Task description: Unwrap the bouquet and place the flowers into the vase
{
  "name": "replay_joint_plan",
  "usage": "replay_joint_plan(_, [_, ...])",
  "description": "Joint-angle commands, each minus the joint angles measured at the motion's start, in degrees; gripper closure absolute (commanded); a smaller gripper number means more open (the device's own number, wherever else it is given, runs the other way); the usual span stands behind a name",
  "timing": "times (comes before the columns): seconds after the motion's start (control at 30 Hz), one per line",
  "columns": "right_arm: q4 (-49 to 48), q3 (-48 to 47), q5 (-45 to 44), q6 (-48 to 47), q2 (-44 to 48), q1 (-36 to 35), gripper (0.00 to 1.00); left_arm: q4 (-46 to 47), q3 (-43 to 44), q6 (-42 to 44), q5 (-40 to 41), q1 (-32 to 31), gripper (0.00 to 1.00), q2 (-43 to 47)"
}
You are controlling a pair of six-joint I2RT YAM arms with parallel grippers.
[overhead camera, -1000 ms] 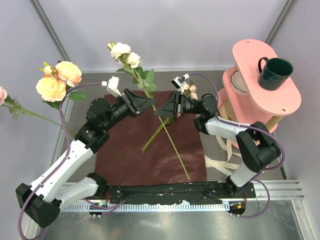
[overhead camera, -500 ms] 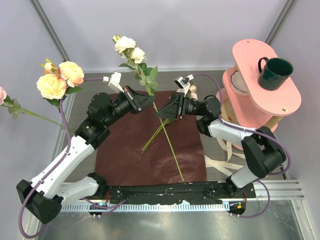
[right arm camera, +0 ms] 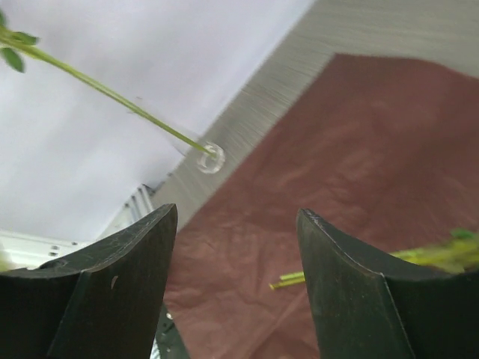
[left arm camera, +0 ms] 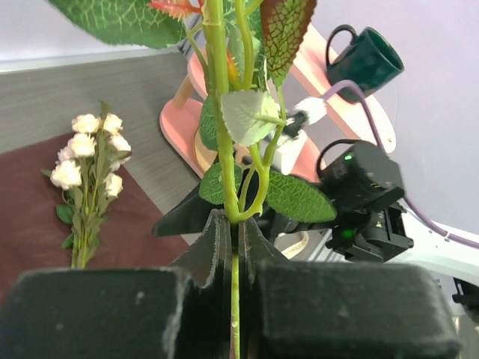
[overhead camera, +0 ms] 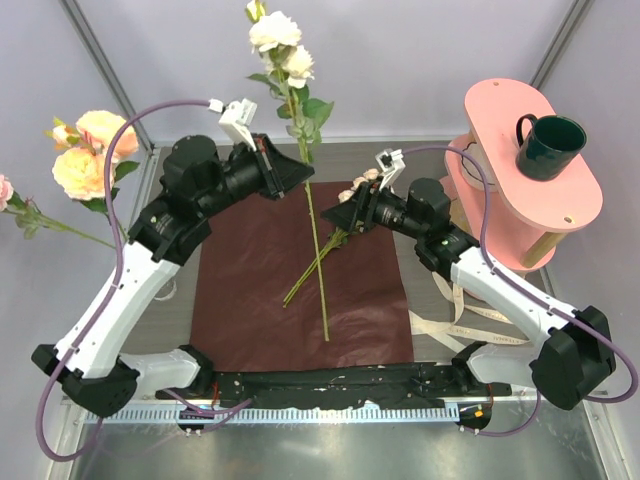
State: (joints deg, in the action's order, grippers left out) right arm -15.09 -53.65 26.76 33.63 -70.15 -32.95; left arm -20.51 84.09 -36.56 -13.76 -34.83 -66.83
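Currently the paper [overhead camera: 250,300] lies open. My left pincer [left arm camera: 233,239] pinches one cream rose stem [left arm camera: 222,134] above it; my right pincer [right arm camera: 236,217] stands spread. The vase [right arm camera: 212,158], beside the paper's left edge, holds stems; small roses [left arm camera: 90,149] lie on the paper, unplaced. Overhead is open; a pink stand [overhead camera: 530,150] stands near the paper's right edge.
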Motion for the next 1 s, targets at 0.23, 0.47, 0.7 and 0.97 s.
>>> replay_joint_plan(0.23, [7.3,0.3,-5.0,-5.1,0.0,-0.1,0.29,-7.8,10.0,7.7,-4.0,-0.8,1.0,1.7])
replay_joint_plan(0.47, [7.7,0.0,-4.3,-5.5,-0.6,-0.1,0.29,-5.1,4.9,3.8,-8.6,-0.8,1.0,9.3])
replay_joint_plan(0.7, [7.3,0.6,-4.7,-5.3,-0.8,-0.1,0.29,-5.6,6.2,1.8,-16.8,-0.8,1.0,16.7])
replay_joint_plan(0.97, [6.9,0.6,-4.0,-5.1,-1.0,-0.1,0.29,-19.7,13.0,6.8,-11.5,-0.7,1.0,22.5])
